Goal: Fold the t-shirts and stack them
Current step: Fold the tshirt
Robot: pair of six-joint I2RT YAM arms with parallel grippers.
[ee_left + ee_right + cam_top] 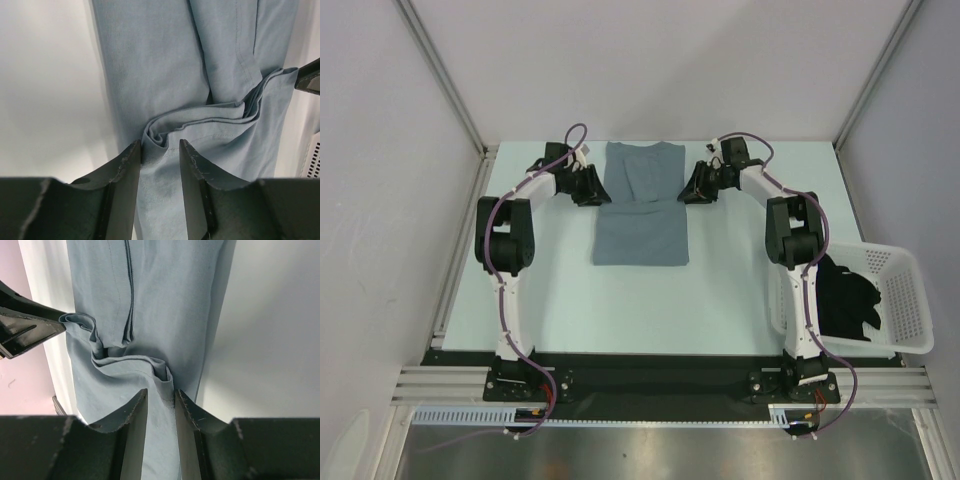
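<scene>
The grey-blue t-shirt (pixel 642 205) lies flat at the far middle of the counter (pixel 560 290), long and narrow with its sides turned in and its neck end pointing away from the arm bases. The left arm (pixel 510 235) and the right arm (pixel 790 230) reach in from either side and meet the shirt about halfway along its length, the left jaws at its left edge and the right jaws at its right edge, facing each other across the cloth. In the left wrist view the left jaws stand narrow with a rumpled fold of the shirt's edge in the gap between them, cloth against the left finger only. A raised ridge of gathered cloth runs from that fold across the shirt to the tip of the other arm's jaws at the right border of that view. The right wrist view shows the same from the other side: the right jaws are drawn close on a small upstanding fold at the shirt's edge, and the ridge leads to the left jaws' tip, where the cloth is bunched. The rest of the shirt lies smooth on the counter. The black t-shirt (pixel 845 300) lies crumpled in the white basket (pixel 910 290) beside the right arm's base, well apart from both jaws.
</scene>
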